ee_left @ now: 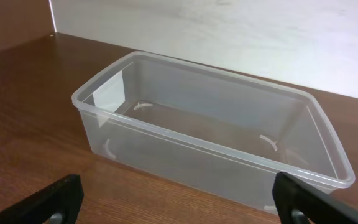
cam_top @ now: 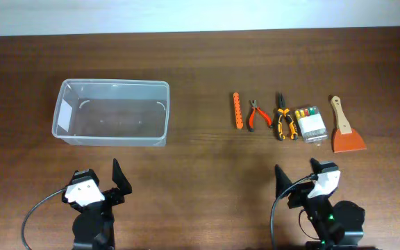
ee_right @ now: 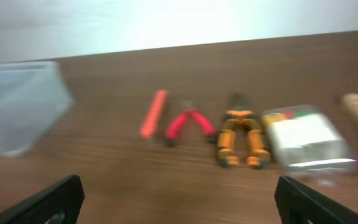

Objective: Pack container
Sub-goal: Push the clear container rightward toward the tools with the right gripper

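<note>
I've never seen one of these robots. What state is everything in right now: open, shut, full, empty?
container, upright, no lid, empty.
left tool, open, holding nothing.
right tool, open, holding nothing.
orange stick, lying flat.
red pliers, lying flat, handles spread.
orange-black pliers, lying flat, handles spread.
clear bit case, lying flat, seemingly closed.
scraper, lying flat, untouched.

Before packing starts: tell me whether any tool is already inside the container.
No: the container shows only its bare floor through the clear walls.
</note>
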